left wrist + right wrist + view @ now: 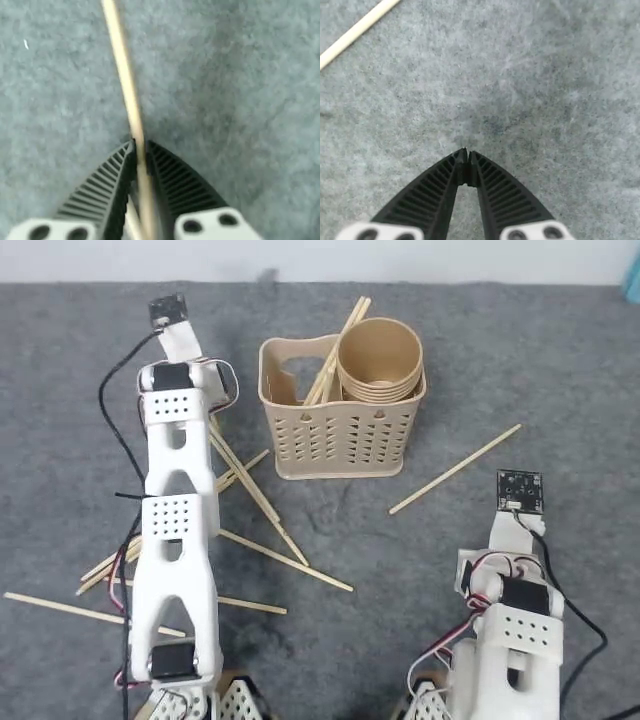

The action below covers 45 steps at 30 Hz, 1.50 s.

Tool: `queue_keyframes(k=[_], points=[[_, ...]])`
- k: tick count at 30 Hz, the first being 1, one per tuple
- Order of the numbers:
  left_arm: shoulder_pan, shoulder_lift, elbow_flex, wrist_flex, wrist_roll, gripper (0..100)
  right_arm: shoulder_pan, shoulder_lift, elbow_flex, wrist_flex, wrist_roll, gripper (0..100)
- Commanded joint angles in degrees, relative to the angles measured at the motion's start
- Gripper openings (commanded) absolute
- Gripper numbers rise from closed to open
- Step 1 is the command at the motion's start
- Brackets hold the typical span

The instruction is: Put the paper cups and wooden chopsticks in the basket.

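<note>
Found no readable text, number or sign.
Saw no print on the basket (pixel 340 445), the paper cups (pixel 380 358) or the wooden chopsticks (pixel 455 469); made out only pale specks on the black camera board (pixel 168 309) at upper left and its twin (pixel 520 490) at lower right, too small to read.

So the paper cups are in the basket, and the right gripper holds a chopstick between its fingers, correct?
No. The paper cups are in the basket, but it is the left gripper that holds the chopstick between its fingers, as the left wrist view shows.
</note>
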<state>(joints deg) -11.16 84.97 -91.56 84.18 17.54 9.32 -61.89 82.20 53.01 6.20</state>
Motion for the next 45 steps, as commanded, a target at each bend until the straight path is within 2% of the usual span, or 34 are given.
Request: queue_keyframes(k=[1, 7, 11, 17, 20, 27, 33, 37, 45], points=[[1.6, -1.3, -2.4, 5.8, 0.6, 1, 0.1, -0.8, -0.5, -0.8, 0.9, 0.8], [3.3, -7.4, -4.3, 16.8, 2.5, 1, 0.2, -0.8, -0.4, -0.8, 0.9, 0.8], [0.5, -14.7, -4.4, 16.7, 7.4, 1, 0.2, -0.8, -0.4, -0.8, 0.9, 0.8], [-2.2, -26.9, 1.0, 16.7, 7.3, 1, 0.2, -0.8, -0.4, -1.2, 0.9, 0.8], [-2.9, -33.8, 12.2, 16.7, 7.3, 1, 0.2, -0.8, -0.4, -1.3, 0.9, 0.8], [-2.9, -50.9, 50.6, 15.9, 7.2, 1, 0.2, -0.8, -0.4, -1.3, 2.5, 0.8], [-3.9, -66.5, 73.6, 10.2, 7.0, 1, 0.2, -0.8, -0.4, -1.1, 3.0, 0.8], [-4.0, -77.5, 89.9, 3.6, 3.1, 1, 0.2, -0.8, -0.4, -0.9, 3.2, 0.8], [-3.9, -96.1, 122.8, -16.8, -8.0, 2, 0.2, -0.8, -0.4, -0.9, 3.3, 0.8]])
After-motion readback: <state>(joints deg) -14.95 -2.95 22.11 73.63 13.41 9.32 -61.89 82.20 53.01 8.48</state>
